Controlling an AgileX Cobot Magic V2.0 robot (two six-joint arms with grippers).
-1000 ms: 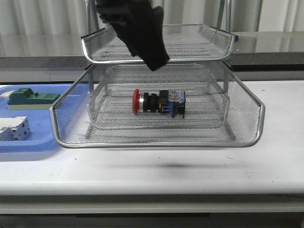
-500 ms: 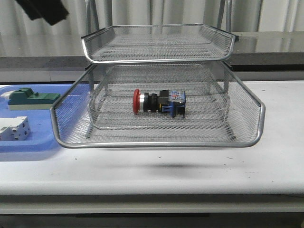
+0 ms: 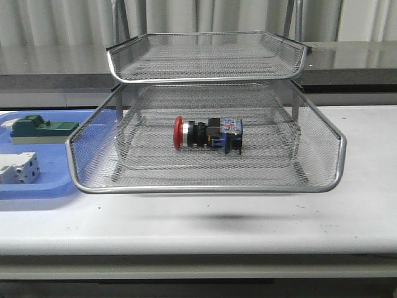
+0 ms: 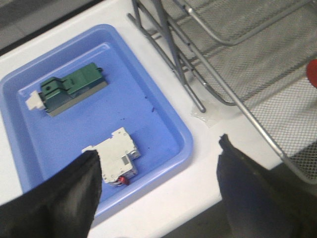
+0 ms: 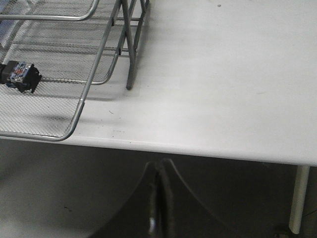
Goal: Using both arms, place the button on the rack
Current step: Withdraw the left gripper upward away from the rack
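- Front view: the button is lying on its side on the mesh floor of the rack's lower visible tier, red head pointing toward the blue tray. The tray is sitting on the white worktop just left of the rack, carrying a green block and a white terminal block.
- Left wrist view: the left hand is hanging released, its fingers spread wide and gripping nothing, above the tray's near corner and the rack's edge.
- Right wrist view: the right hand is hanging clenched, fingers pressed together and empty, beyond the worktop edge; the button's blue-black body is showing inside the rack.
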